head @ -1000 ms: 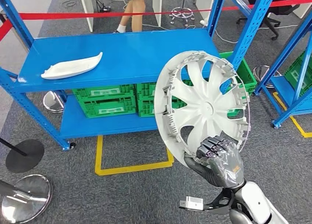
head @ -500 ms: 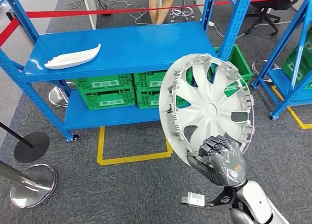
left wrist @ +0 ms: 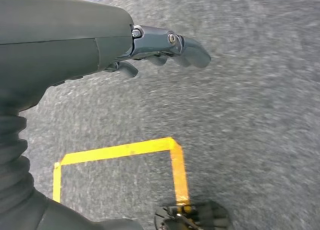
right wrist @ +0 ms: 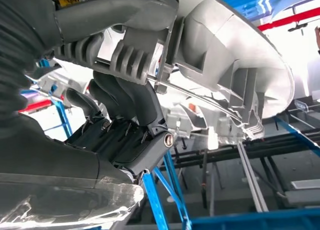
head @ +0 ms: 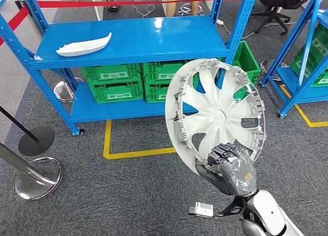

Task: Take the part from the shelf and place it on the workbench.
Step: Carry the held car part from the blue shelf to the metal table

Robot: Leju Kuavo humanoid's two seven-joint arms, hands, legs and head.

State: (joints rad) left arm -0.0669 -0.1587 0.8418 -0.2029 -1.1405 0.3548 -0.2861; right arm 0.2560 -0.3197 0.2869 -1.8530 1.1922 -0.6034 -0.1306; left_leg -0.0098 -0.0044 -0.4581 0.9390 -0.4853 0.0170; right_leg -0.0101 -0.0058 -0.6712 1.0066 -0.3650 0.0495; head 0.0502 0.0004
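Hubcap [head: 215, 113] upright, ribbed back facing camera, right robot hand [head: 231, 168] gripping.

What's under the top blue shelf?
Under the top shelf, green crates sit on the lower shelf. The hubcap in the right hand covers whatever lies further right.

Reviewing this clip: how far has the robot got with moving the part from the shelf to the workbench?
Pick-up looks done: the right hand grips the grey wheel cover by its lower rim, clear of the blue shelf. In hand: carrying it over the grey carpet; the left hand hangs with nothing in it. Left: reaching a workbench, none identifiable here, and setting the cover down. A white trim piece lies on the shelf.
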